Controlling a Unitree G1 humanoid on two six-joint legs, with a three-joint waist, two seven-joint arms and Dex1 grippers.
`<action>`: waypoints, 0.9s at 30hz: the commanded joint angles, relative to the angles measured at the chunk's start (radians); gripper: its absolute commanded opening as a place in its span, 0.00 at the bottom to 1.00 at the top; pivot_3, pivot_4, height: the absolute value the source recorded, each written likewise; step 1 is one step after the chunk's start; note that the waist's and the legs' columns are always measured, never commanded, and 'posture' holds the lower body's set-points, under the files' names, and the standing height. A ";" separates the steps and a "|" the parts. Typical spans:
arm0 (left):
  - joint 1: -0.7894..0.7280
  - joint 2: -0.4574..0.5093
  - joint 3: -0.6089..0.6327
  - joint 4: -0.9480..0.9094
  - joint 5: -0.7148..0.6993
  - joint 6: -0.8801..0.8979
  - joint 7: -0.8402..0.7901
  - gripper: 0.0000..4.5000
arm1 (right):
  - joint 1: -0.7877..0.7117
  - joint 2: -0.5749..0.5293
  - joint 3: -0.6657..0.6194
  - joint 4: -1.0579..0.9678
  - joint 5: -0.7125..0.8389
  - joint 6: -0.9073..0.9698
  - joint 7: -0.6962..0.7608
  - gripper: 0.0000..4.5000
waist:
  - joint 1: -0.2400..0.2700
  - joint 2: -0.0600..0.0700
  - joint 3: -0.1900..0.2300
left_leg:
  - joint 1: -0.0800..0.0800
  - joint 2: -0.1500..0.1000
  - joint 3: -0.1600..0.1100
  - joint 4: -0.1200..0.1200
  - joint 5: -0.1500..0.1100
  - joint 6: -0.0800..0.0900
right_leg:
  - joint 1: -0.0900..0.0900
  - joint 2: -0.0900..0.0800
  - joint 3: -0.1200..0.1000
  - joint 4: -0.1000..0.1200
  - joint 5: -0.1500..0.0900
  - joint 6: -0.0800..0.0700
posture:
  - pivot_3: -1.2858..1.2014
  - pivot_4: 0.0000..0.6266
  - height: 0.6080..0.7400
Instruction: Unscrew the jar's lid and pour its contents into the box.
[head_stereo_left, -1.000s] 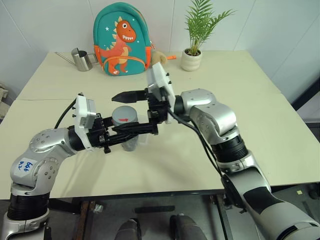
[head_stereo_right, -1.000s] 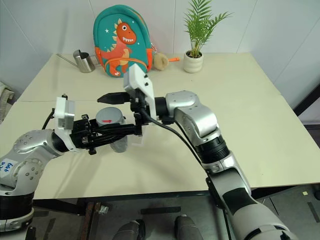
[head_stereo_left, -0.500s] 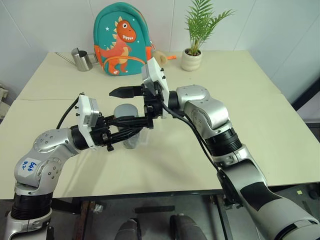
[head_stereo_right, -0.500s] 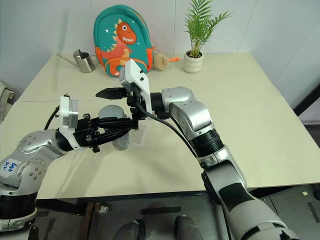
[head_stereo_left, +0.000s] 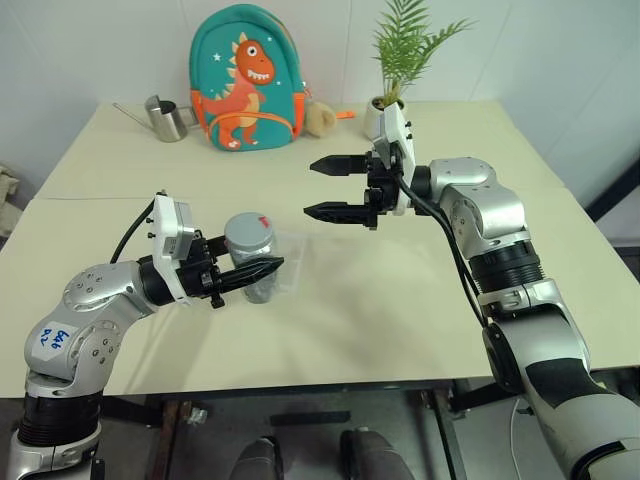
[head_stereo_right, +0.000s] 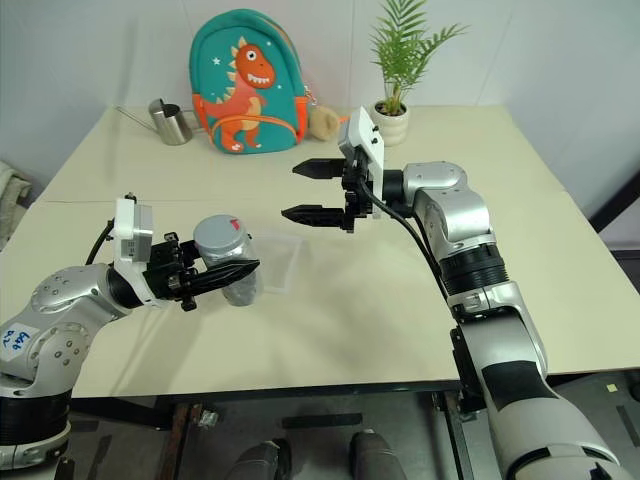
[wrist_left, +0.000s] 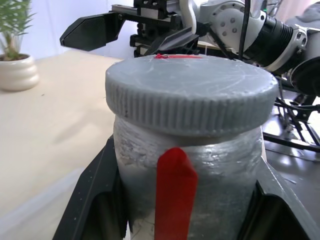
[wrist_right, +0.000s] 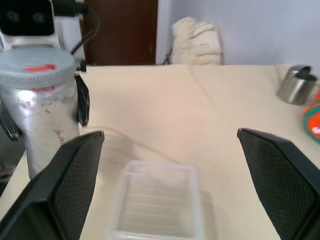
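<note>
Spanning the scene, a cream tabletop (head_stereo_left: 420, 290) carries a teal dinosaur backpack (head_stereo_left: 245, 80) at its far edge, with a potted palm (head_stereo_left: 395, 60) to one side of it and a steel watering can (head_stereo_left: 165, 118) to the other. Nearer the front lies the box (head_stereo_left: 288, 262), a shallow clear plastic tray sitting flat on the tabletop just beside the jar. The left tool (head_stereo_left: 262, 270) is clamped around the jar (head_stereo_left: 250, 262), a silvery-grey cylinder held upright with a red mark on its side, its two black fingers pressing the body below the cap. The lid (wrist_left: 192, 92), a ribbed grey disc with a red mark on top, sits fully on the jar's mouth. The right tool (head_stereo_left: 330, 188) hangs above the tabletop beyond the box, apart from the jar, pointing toward the robot's left, its fingers spread wide and holding nothing.
</note>
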 joint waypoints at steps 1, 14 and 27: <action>-0.009 0.012 0.023 -0.021 -0.010 -0.025 -0.018 0.45 | 0.008 -0.022 -0.038 -0.078 0.053 0.068 0.041 1.00 | -0.001 0.000 0.000 | 0.000 0.001 0.000 0.000 0.000 0.000 | 0.000 0.001 0.000 0.000 0.000 0.000 | 0.52 0.24 1.00; -0.031 0.005 0.004 0.000 0.004 -0.031 -0.033 0.45 | 0.067 0.095 0.018 -0.398 0.144 0.288 -0.078 1.00 | 0.006 0.000 0.000 | 0.000 0.000 -0.001 0.002 0.000 0.000 | 0.000 0.000 -0.001 0.001 0.000 0.000 | 0.52 0.24 1.00; -0.025 -0.002 -0.003 -0.003 0.011 -0.037 -0.029 0.45 | 0.035 0.192 0.074 -0.375 0.096 0.254 -0.138 1.00 | 0.007 0.000 0.000 | -0.001 0.000 -0.001 0.003 0.000 0.000 | 0.000 -0.001 -0.001 0.001 0.000 0.000 | 0.52 0.24 1.00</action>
